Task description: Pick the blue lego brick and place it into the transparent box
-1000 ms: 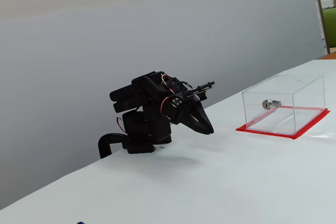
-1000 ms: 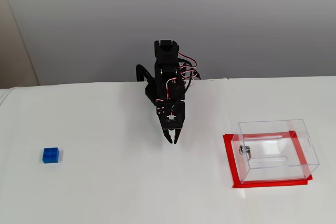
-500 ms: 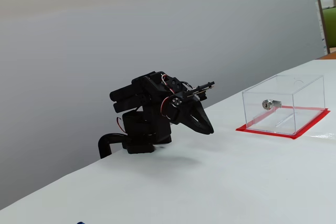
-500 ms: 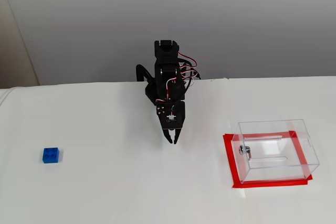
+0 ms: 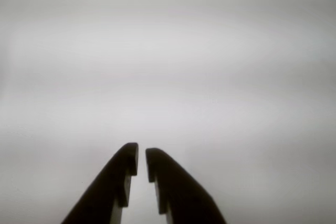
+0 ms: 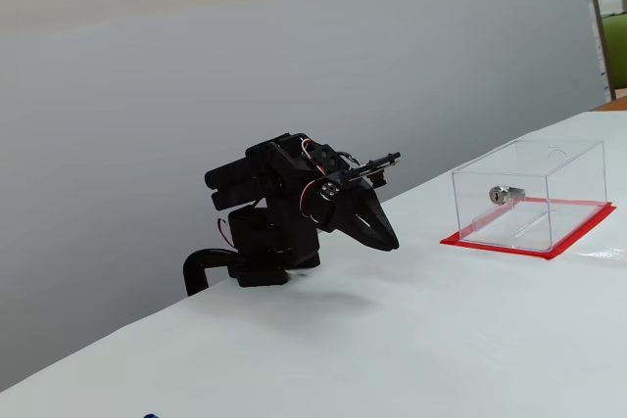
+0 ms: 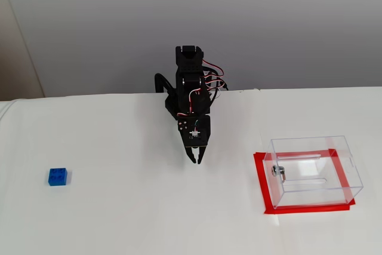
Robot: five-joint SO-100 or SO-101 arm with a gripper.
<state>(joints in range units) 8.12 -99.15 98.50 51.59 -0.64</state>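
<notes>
Resting well apart: fingers, blue lego brick, transparent box.

In a fixed view, the brick lies far left, arm centre, box right, apparently empty.

No legible txt, labels, brands or nos. in any view.

The arm folds down at frame centre, its pincer near the white tabletop. The brick lies far left; the box sits lower right.
</notes>
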